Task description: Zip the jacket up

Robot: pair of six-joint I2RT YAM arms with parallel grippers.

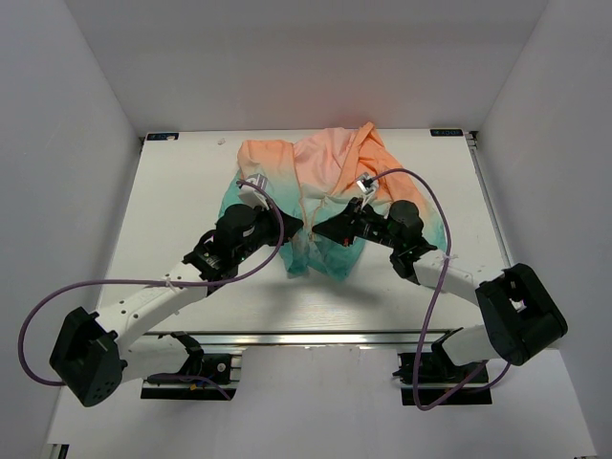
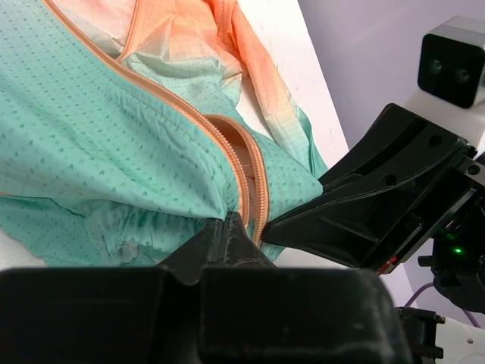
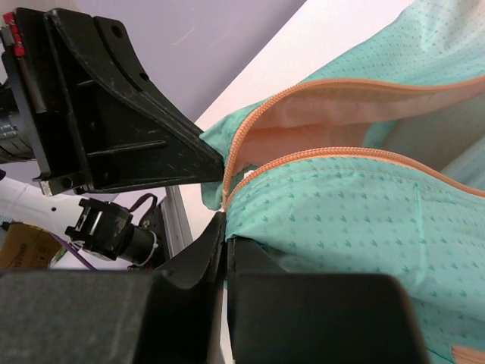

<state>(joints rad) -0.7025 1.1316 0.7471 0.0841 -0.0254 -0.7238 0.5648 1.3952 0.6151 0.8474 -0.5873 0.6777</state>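
Left gripper (image 2: 231,227) and right gripper (image 3: 224,231) each pinch the jacket's (image 1: 325,167) teal hem beside its zipper (image 2: 242,159). The jacket lies crumpled far-centre on the white table (image 1: 191,191), between pale walls (image 1: 57,96).

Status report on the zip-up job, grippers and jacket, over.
Left gripper shut on jacket hem at zipper base. Right gripper shut on hem beside it. Zipper open. Nothing in the way.

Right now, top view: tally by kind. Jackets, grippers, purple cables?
jacket: 1
grippers: 2, the left gripper and the right gripper, each shut on the jacket's teal hem
purple cables: 2, the left cable and the right cable
Total: 5
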